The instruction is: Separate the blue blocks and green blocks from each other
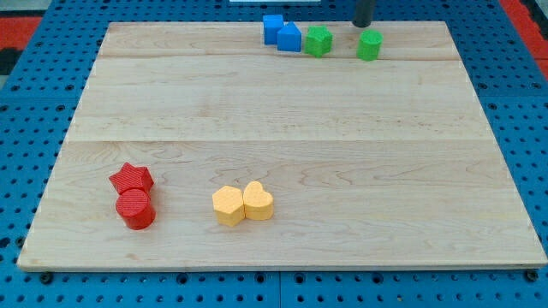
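We see my tip (363, 25) at the view's top, just above the green cylinder (370, 45). Taking that cylinder as reference: a second green block (318, 41) sits near its left, apart; touching that one's left is a blue triangle (289, 38), with a blue cube (273, 27) touching beyond. Red star (131, 179), red cylinder (135, 209), two yellow blocks (243, 204) lie far lower-left on the wooden board (342, 154).

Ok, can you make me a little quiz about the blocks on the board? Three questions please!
1. True or false: my tip touches a red block.
2. Which block sits right beside the blue triangle? A) yellow heart B) green block C) red star
3. Fill in: the red star and red cylinder are near the view's ______ left corner.

Key: 1 false, my tip is at the view's top, just above the right green block. 2 B, the left green block. 3 bottom.
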{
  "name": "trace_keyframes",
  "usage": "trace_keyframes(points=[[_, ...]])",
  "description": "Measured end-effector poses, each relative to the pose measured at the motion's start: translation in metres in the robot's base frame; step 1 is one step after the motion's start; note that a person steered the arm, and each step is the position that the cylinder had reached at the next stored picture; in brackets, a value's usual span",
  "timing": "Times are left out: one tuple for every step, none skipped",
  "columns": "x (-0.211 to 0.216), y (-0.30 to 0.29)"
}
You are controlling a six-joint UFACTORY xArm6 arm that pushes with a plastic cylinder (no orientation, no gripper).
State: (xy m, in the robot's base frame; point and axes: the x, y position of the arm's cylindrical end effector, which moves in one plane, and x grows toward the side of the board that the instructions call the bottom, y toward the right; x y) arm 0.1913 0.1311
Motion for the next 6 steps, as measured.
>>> trace_keyframes(points=[[0.000,-0.075],[0.002,-0.093],[0.002,-0.095],[0.002,-0.116],[0.002,-0.148],[0.002,-0.169]])
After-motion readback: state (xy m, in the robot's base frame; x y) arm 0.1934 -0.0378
